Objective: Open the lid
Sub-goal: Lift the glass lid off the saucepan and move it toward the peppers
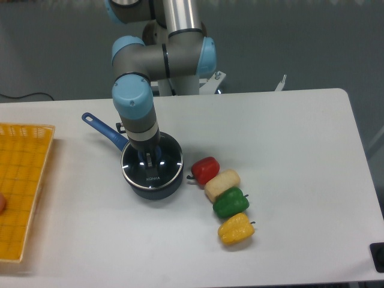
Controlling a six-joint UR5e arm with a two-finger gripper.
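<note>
The lid (pixel 153 178) is round clear glass with a metal rim and white "KONKA" lettering. It sits level over the dark blue saucepan (pixel 156 191), resting on the pan's rim. My gripper (pixel 150 159) points straight down over the lid's centre. Its two fingers are shut on the blue knob, which they mostly hide. The saucepan's long blue handle (pixel 102 128) points back left.
A row of peppers lies just right of the pan: red (pixel 205 170), cream (pixel 222 184), green (pixel 230 202) and yellow (pixel 235 228). A yellow basket (pixel 18 180) stands at the table's left edge. A small black object (pixel 378 255) sits at the front right corner.
</note>
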